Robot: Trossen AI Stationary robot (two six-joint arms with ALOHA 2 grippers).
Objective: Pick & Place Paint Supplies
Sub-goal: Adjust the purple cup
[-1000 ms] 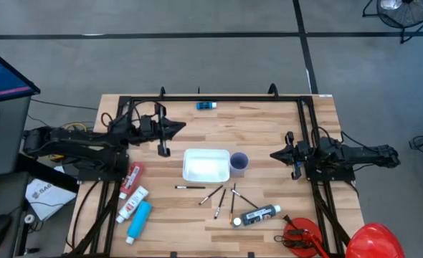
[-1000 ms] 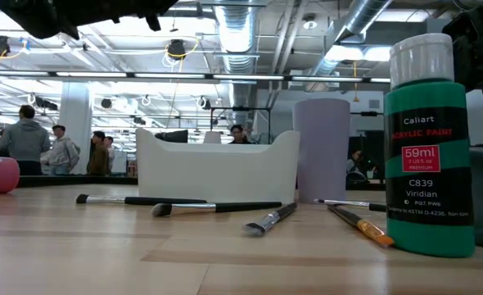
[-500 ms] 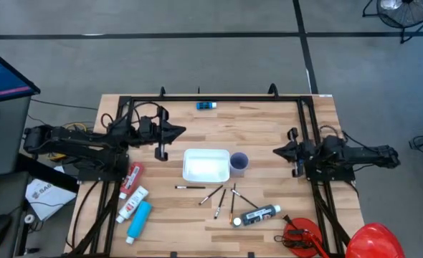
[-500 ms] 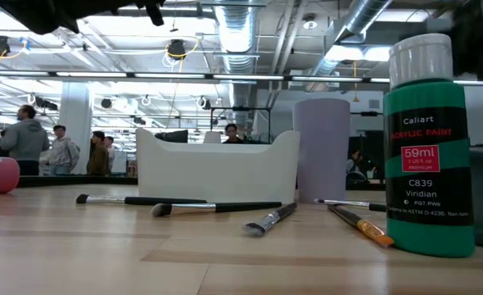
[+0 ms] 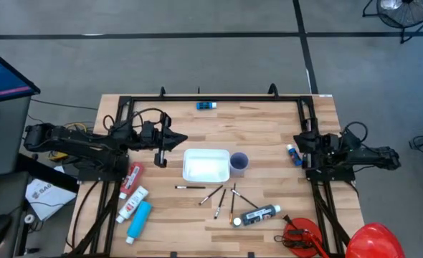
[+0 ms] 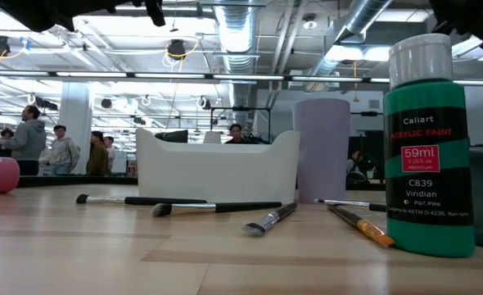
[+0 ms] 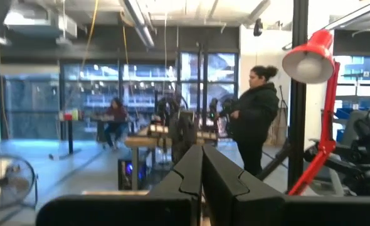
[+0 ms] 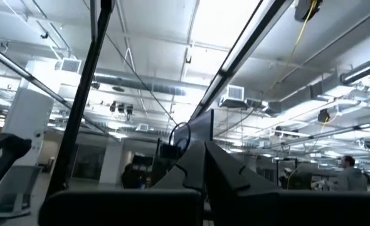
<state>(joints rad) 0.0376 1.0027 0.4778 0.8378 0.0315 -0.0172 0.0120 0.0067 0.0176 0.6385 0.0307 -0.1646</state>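
Two grippers, both w/ jaws pressed together, holding nothing: left gripper (image 5: 177,139) above table's left side, right gripper (image 5: 297,145) at right edge. Brushes (image 5: 222,196) and green paint bottle (image 5: 258,214) lie in front of white tray (image 5: 206,165); tubes (image 5: 134,198) front-left.

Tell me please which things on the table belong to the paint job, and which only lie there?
Job: red tube, white tube, blue tube, black bottle, brushes, white tray, cup.
Just lying: red lamp.
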